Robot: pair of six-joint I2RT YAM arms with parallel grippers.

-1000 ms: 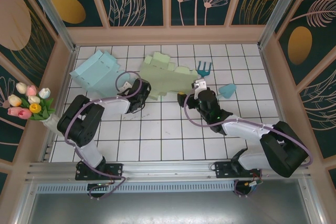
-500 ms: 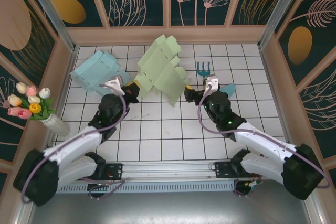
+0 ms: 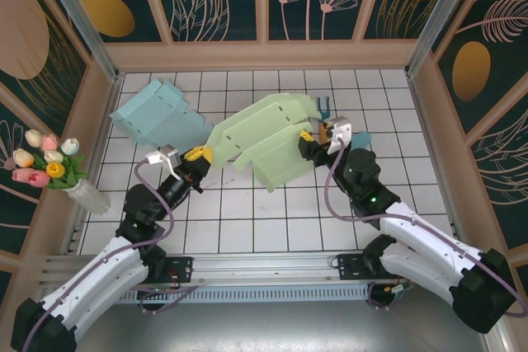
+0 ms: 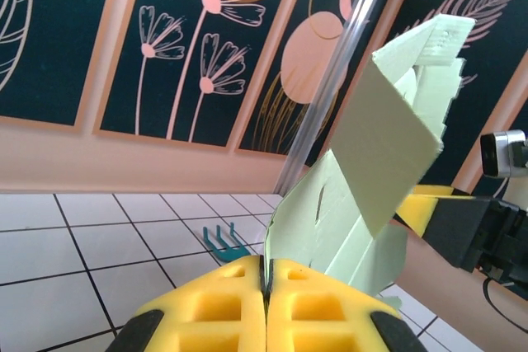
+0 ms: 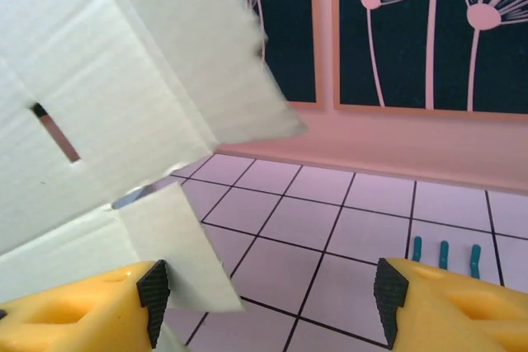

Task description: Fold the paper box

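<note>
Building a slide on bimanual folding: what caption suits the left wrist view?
Left gripper shut on the pale green paper box edge, flowered wall panels behind.

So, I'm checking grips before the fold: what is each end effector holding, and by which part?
The left end effector pinches the green box by its left edge. The right end effector is open, holding nothing.

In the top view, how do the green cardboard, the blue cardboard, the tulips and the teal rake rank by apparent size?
1. green cardboard, though lifted nearer the camera
2. blue cardboard
3. tulips
4. teal rake, partly hidden
</note>
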